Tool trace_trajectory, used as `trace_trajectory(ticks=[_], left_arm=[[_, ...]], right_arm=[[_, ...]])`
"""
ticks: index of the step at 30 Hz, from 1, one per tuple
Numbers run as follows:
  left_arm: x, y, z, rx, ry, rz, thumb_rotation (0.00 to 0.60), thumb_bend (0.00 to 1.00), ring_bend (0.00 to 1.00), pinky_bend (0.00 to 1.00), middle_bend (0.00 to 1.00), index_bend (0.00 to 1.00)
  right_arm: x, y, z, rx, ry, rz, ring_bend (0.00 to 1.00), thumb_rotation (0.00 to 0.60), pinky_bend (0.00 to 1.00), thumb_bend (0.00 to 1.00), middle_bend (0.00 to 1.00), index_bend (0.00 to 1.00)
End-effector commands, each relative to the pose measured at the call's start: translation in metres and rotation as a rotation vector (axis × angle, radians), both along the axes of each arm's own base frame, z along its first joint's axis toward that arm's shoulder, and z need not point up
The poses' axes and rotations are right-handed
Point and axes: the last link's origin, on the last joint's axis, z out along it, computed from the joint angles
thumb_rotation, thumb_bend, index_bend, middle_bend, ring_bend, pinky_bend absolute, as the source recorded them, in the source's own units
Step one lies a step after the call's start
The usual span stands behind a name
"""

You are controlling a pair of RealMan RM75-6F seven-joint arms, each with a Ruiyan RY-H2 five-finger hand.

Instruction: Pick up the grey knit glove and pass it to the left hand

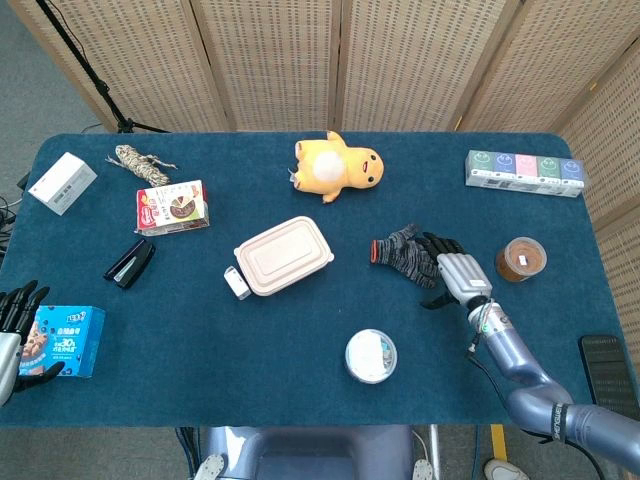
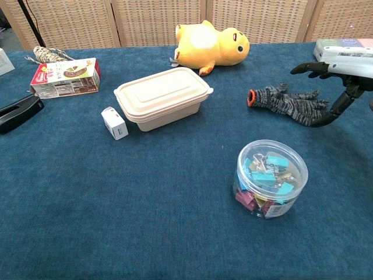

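Note:
The grey knit glove (image 1: 402, 252) (image 2: 285, 102) lies flat on the blue table, cuff with an orange edge pointing left. My right hand (image 1: 452, 270) (image 2: 338, 79) hovers over the glove's finger end, fingers spread and holding nothing; its thumb reaches down beside the glove's fingertips. My left hand (image 1: 10, 335) stays at the table's left front corner, open, next to a blue box (image 1: 62, 340). The chest view does not show the left hand.
A beige lidded container (image 1: 283, 256), a small white box (image 1: 237, 283), a clear tub of clips (image 1: 371, 356), a yellow plush duck (image 1: 336, 167), a brown jar (image 1: 521, 259), a tissue pack (image 1: 523, 172), a stapler (image 1: 130, 263) and a snack box (image 1: 172, 208) lie about the table.

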Motion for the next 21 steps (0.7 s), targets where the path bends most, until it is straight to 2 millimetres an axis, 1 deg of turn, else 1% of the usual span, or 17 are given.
trace_trajectory(ticks=[1, 6, 13, 19, 21], left_arm=[[0.0, 0.0, 0.0, -0.001, -0.005, 0.001, 0.6, 0.06, 0.0, 0.0, 0.0, 0.0], [0.0, 0.0, 0.0, -0.008, -0.006, 0.001, 0.6, 0.06, 0.0, 0.0, 0.0, 0.0], [-0.001, 0.0, 0.001, -0.011, -0.013, 0.005, 0.6, 0.06, 0.0, 0.0, 0.0, 0.0], [-0.002, 0.001, 0.002, -0.012, -0.017, 0.006, 0.6, 0.06, 0.0, 0.0, 0.0, 0.0], [-0.002, 0.002, 0.002, -0.014, -0.019, 0.007, 0.6, 0.06, 0.0, 0.0, 0.0, 0.0]], right_arm=[[0.008, -0.01, -0.01, 0.005, -0.008, -0.014, 0.0, 0.6, 0.0, 0.0, 0.0, 0.0], [0.017, -0.02, -0.024, 0.022, 0.005, -0.028, 0.0, 0.6, 0.0, 0.0, 0.0, 0.0], [0.02, -0.029, -0.04, 0.025, -0.003, -0.102, 0.0, 0.6, 0.0, 0.0, 0.0, 0.0], [0.024, -0.033, -0.047, 0.006, 0.005, -0.123, 0.0, 0.6, 0.0, 0.0, 0.0, 0.04], [0.025, -0.034, -0.05, -0.004, 0.02, -0.117, 0.0, 0.6, 0.0, 0.0, 0.02, 0.07]])
